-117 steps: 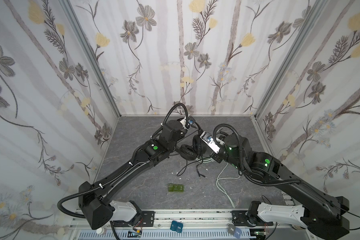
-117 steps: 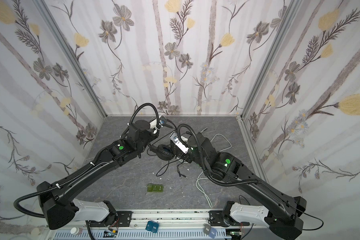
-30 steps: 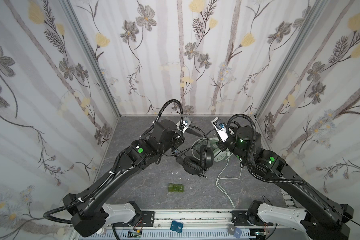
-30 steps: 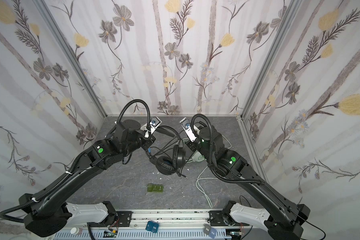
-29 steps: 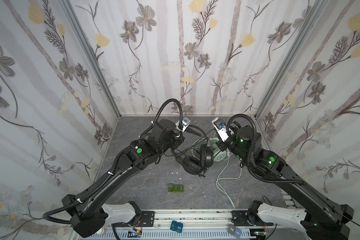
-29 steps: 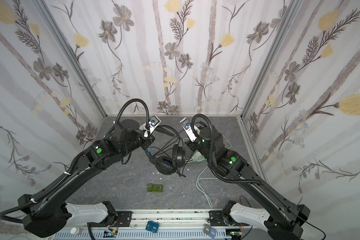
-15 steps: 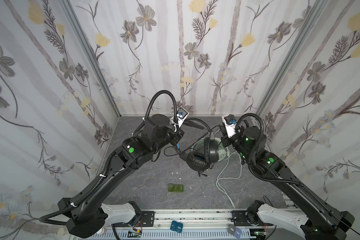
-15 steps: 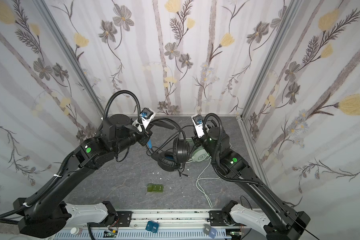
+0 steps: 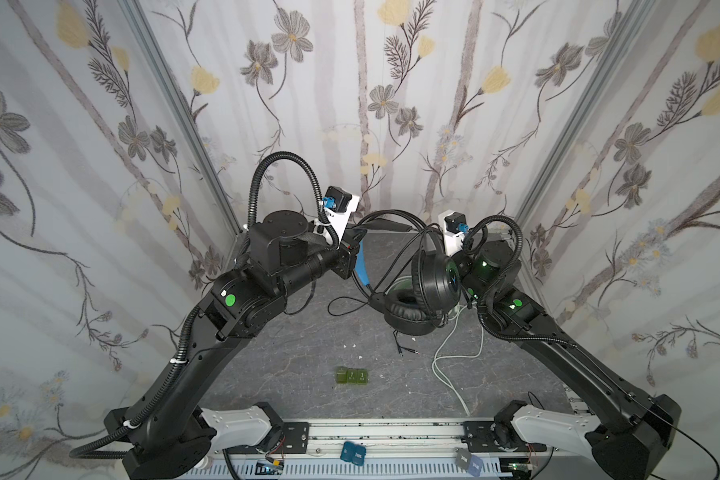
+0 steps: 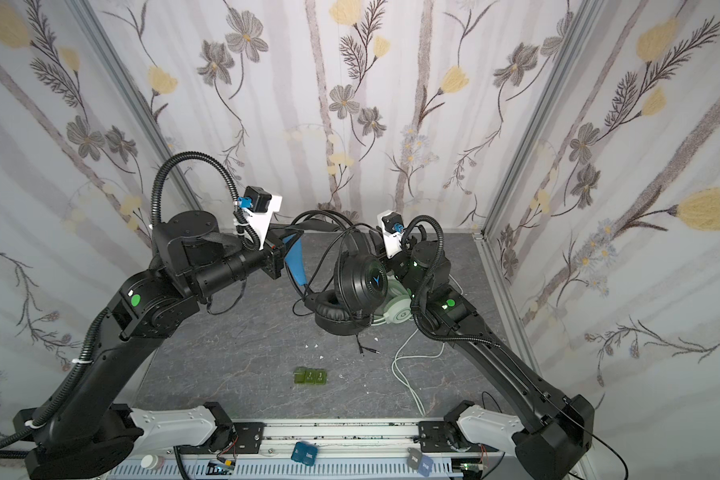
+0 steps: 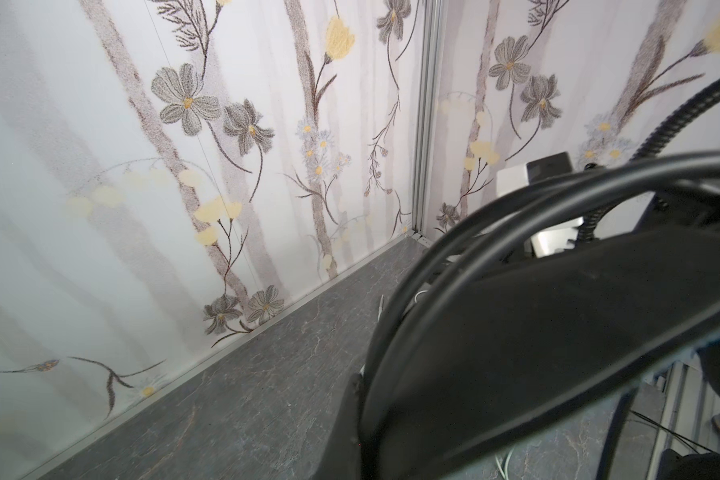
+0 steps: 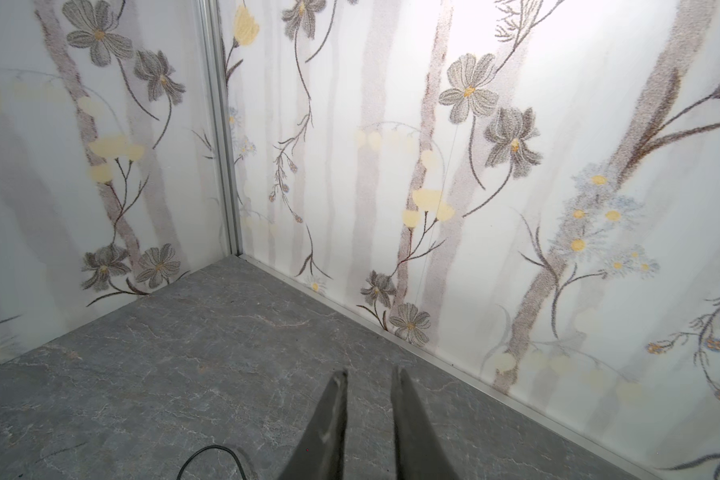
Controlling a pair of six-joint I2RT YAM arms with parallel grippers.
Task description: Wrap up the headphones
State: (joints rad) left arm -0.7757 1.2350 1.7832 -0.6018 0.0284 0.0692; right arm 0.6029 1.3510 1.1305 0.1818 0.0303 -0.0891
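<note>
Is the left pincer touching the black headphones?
Touching. In a top view the black headphones hang above the table, their headband clamped in the shut left pincer; the left wrist view shows the headband close up.

Robot lab cell: floral-print panels (image 9: 350,104) on aluminium posts (image 9: 186,124) enclose a grey surface (image 9: 308,353); two arms (image 9: 208,353) mount on a front rail (image 9: 371,432).

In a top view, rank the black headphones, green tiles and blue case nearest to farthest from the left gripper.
1. black headphones: headband in the left gripper.
2. green tiles: front of table.
3. blue case: on front rail.
</note>
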